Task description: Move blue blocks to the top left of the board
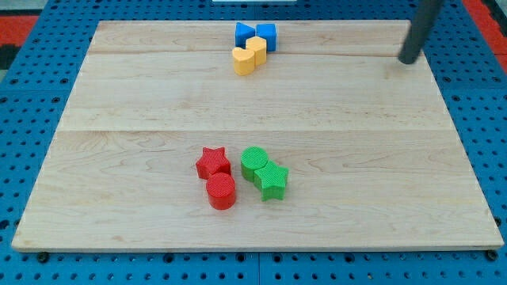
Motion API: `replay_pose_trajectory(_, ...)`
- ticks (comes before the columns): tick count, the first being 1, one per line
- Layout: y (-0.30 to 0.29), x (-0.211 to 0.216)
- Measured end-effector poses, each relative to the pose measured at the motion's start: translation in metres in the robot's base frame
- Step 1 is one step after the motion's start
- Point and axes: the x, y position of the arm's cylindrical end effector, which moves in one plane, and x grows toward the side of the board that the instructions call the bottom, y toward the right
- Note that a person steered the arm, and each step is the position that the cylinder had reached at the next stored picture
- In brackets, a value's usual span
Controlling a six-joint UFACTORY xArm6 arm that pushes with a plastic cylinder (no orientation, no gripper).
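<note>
Blue blocks (256, 35) | top centre, touching yellow blocks (249, 55) | my tip (409, 60) far right, touching nothing

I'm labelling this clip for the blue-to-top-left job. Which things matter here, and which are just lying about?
For the job: two blue blocks near the top edge; my tip at the view's upper right, well clear of them.
Lying about: yellow blocks, red star, red cylinder, green cylinder, green star.

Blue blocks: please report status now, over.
My tip at the view's top right, clear of all blocks. Blue blocks top centre, touching. Yellow block against their lower side, not blocking a leftward push.
</note>
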Motion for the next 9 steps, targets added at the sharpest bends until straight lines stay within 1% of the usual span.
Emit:
replay_pose_trajectory(1, -0.07, -0.047)
replay_pose_trajectory(2, -0.124, -0.063)
replay_pose_trajectory(4, -0.287, -0.063)
replay_pose_trajectory(5, -0.29, -0.061)
replay_pose_trajectory(6, -0.243, -0.053)
replay_pose_trajectory(7, -0.237, -0.038)
replay_pose_trajectory(8, -0.295, -0.027)
replay_pose_trajectory(9, -0.327, -0.045)
